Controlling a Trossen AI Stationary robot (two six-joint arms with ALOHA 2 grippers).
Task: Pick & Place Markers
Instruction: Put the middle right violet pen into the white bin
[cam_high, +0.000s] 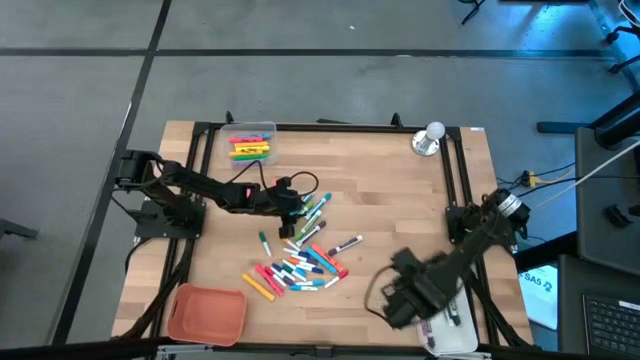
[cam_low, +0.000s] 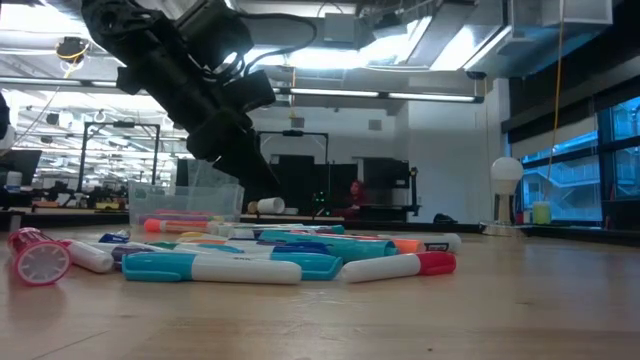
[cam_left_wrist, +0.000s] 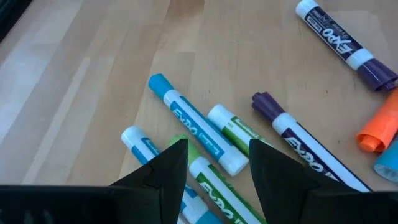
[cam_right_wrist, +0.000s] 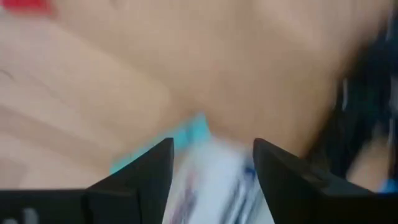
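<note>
A pile of markers (cam_high: 300, 262) in many colours lies flat on the wooden table, near its middle; the low view shows these markers (cam_low: 260, 262) close up. My left gripper (cam_high: 298, 207) hangs open over the pile's far end. Its fingers stand on either side of a green-and-white marker (cam_left_wrist: 214, 180) without touching it. My right gripper (cam_high: 398, 300) is near the table's front right, pointing steeply down, fingers apart. The blurred white tray and the end of a teal marker show between them. My right gripper (cam_right_wrist: 211, 149) has the blurred teal marker below its fingers, which point down. The fingers do not touch it.
A clear box (cam_high: 250, 146) with a few markers stands at the far left of the table. A white light bulb on a silver base (cam_high: 430, 138) is at the far right. An orange tray (cam_high: 207, 312) sits at the near left and a white tray (cam_high: 452, 332) at the near right. Bare wood lies between pile and bulb.
</note>
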